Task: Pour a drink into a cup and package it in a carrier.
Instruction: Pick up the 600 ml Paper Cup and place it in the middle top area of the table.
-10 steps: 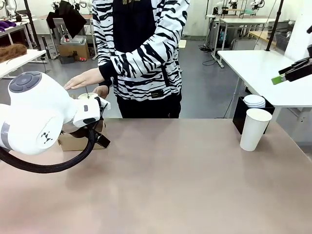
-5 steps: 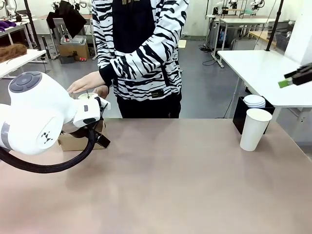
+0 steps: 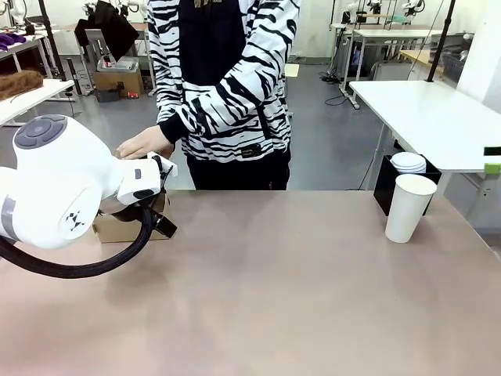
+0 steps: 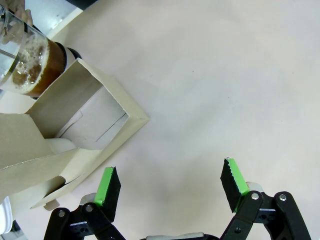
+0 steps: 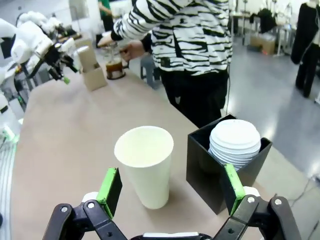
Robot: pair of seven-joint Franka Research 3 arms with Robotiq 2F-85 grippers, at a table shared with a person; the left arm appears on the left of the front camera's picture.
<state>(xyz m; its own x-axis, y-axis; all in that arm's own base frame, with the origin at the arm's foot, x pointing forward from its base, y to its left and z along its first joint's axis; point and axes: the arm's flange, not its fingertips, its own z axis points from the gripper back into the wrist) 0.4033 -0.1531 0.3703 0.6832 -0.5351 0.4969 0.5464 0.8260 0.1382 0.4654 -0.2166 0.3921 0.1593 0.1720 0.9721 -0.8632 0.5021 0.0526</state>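
The white paper cup [image 3: 409,207] stands open-topped at the table's right side. My right gripper [image 5: 170,192] hovers open off to the right of the cup [image 5: 145,165], nothing between its fingers. At the far left the brown cardboard carrier [image 3: 117,227] sits half hidden behind my left arm. My left gripper [image 4: 170,185] is open over bare table, just beside the carrier [image 4: 85,115]. The glass jug with the dark drink [image 4: 35,65] stands right behind the carrier. The person's hands rest on the jug [image 5: 115,67].
A black box [image 3: 385,184] holding a stack of white lids [image 5: 235,142] stands right behind the cup at the table's far right edge. The person [image 3: 227,86] stands at the far side, left of centre. The brown table [image 3: 274,282] spreads wide between cup and carrier.
In the front view my right gripper has slid right and down to the right edge. The person's hand has come down onto the jug's top. My left arm has stayed still.
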